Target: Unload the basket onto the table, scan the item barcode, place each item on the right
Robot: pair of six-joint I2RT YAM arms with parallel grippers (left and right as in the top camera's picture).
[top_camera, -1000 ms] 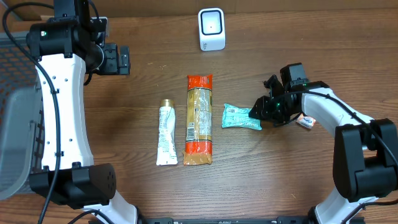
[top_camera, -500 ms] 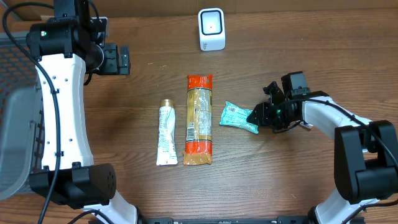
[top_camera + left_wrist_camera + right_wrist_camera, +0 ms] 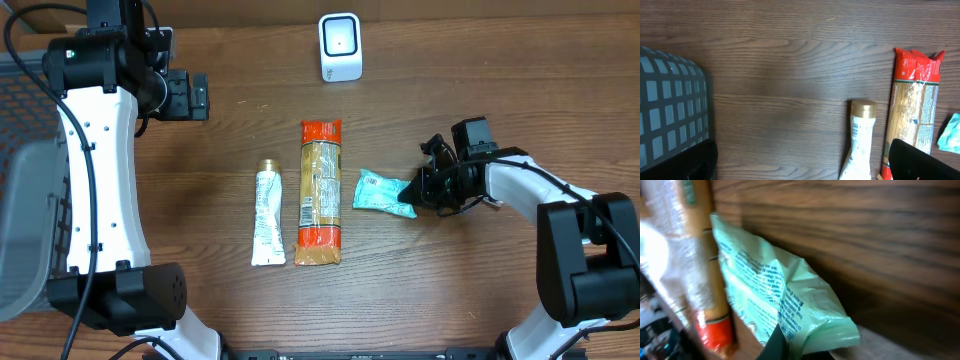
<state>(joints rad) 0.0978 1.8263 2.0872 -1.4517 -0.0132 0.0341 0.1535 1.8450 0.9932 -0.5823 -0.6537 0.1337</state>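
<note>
A light green packet [image 3: 378,191] lies on the wooden table, right of a long red-ended pasta packet [image 3: 321,192]. My right gripper [image 3: 414,194] is shut on the green packet's right end; the right wrist view shows its printed foil [image 3: 775,290] pinched between the fingers of the right gripper [image 3: 800,350]. The white barcode scanner [image 3: 340,47] stands at the back centre, no red light showing. My left gripper [image 3: 188,95] hangs open over the back left. In its wrist view the left gripper [image 3: 800,167] has nothing between its fingers.
A white tube with a gold cap [image 3: 267,212] lies left of the pasta packet; the left wrist view shows the tube [image 3: 860,135] and the pasta packet [image 3: 916,105]. A grey mesh basket [image 3: 25,200] sits at the table's left edge.
The right gripper has closed on the green packet's right end after moving down and left to it. The packet has turned slightly. The left arm has not moved.
</note>
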